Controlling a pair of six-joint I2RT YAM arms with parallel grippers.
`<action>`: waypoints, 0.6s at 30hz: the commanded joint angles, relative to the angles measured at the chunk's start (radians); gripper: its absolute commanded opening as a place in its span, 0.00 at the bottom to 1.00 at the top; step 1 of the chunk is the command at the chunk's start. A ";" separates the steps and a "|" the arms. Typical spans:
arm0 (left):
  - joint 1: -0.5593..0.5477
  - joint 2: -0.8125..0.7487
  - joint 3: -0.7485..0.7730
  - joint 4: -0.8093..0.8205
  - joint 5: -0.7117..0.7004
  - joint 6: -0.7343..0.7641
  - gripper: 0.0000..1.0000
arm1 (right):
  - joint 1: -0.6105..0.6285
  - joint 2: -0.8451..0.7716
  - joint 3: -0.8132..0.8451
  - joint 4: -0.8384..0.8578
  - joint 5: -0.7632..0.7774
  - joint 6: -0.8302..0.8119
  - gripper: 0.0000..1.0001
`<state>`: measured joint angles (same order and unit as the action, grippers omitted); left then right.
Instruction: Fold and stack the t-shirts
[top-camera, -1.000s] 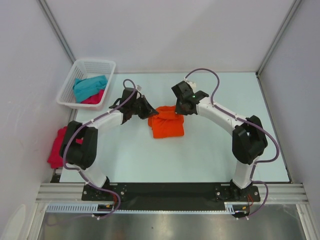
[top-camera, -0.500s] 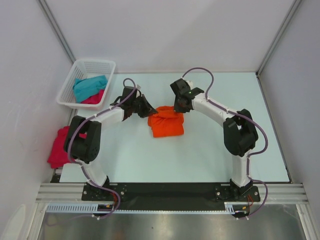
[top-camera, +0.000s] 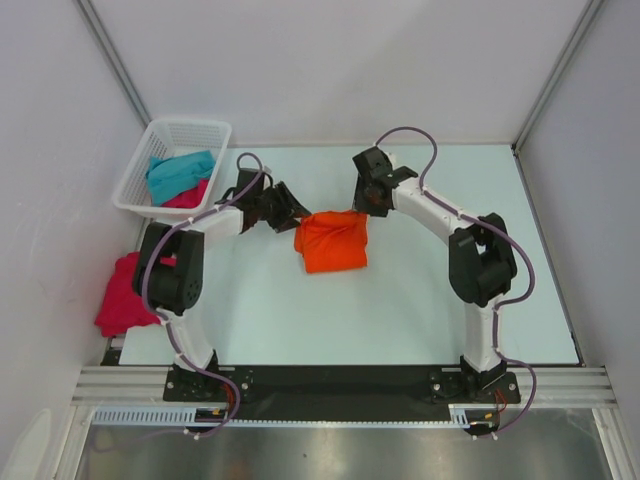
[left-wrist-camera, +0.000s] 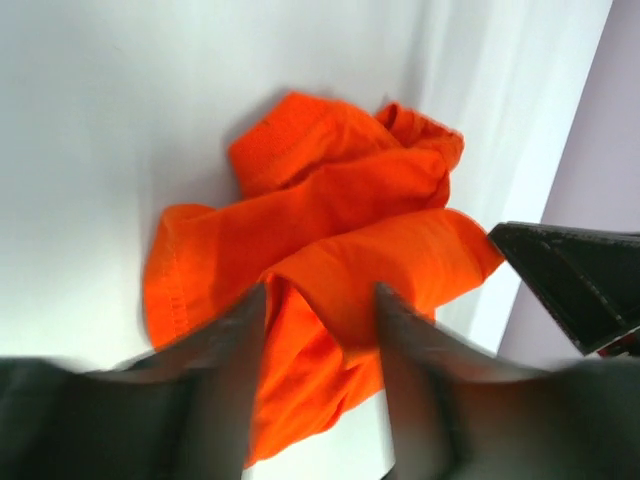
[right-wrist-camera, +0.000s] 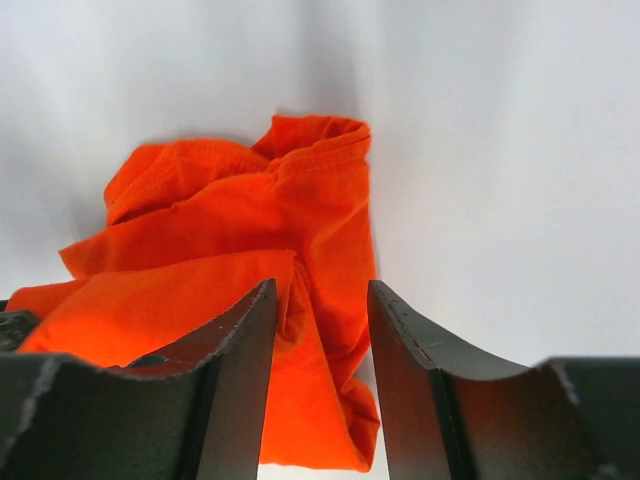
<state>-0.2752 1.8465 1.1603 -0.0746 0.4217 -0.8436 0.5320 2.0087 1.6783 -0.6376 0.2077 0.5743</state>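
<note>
basket (top-camera: 185, 125) with teal shirt (top-camera: 178, 172), pink shirt (top-camera: 192, 196) far-left of orange t-shirt (top-camera: 333, 245), left claw (top-camera: 298, 212), right claw (top-camera: 370, 206) parted, empty, at its far corners, kinda squarish lump

- The left arm (top-camera: 172, 282) rises from its base, bends sharply at the elbow and reaches forward and inward.
- The left gripper (top-camera: 298, 211) points right, its fingers (left-wrist-camera: 225, 385) parted and blurred in the wrist view.
- The right arm (top-camera: 483, 268) bends at its elbow and reaches forward and left.
- The right gripper (top-camera: 367, 206) points down, with a clear gap between its fingers (right-wrist-camera: 240, 385).
</note>
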 joint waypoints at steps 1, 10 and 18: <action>0.031 -0.032 0.064 -0.014 -0.029 0.043 0.83 | -0.024 -0.025 0.041 0.045 0.007 -0.033 0.47; 0.036 -0.098 0.099 -0.103 -0.069 0.084 1.00 | -0.024 -0.134 -0.008 0.067 0.035 -0.039 0.47; -0.031 -0.161 0.000 -0.047 -0.037 0.078 0.99 | 0.031 -0.217 -0.083 0.113 -0.060 -0.008 0.46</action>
<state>-0.2562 1.7489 1.2064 -0.1577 0.3698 -0.7841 0.5217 1.8523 1.6199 -0.5850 0.2073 0.5495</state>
